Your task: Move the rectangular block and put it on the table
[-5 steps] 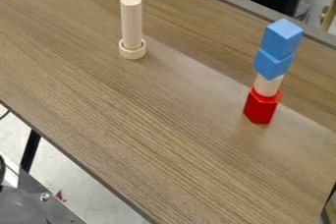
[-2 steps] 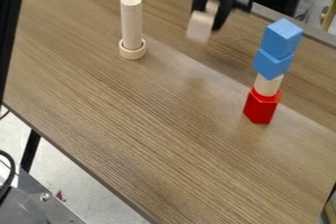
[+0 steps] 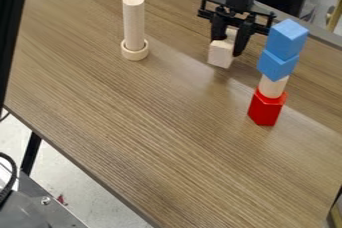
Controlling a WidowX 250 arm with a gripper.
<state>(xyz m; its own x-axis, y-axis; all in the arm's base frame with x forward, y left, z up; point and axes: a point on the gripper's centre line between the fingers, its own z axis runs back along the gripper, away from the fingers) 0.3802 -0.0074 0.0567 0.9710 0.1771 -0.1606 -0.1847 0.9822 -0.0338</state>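
The black gripper (image 3: 229, 47) hangs at the upper right, between the wooden cylinder and the coloured stack. It is shut on a pale wooden rectangular block (image 3: 221, 54), whose lighter end face points toward the camera. The fingers stand on either side of the block. Brown wood grain covers the table (image 3: 160, 122); whether the block touches its surface, I cannot tell.
At right stands a stack with a red block (image 3: 266, 109) at the bottom, a pale cylinder (image 3: 272, 86) and two blue blocks (image 3: 288, 39) above. A tall wooden cylinder (image 3: 134, 23) stands in a wooden ring (image 3: 135, 51) at upper left.
The gripper, out of view at first, has come in at the top with the block, then moved a little right and down. A black arm part has appeared along the left edge.
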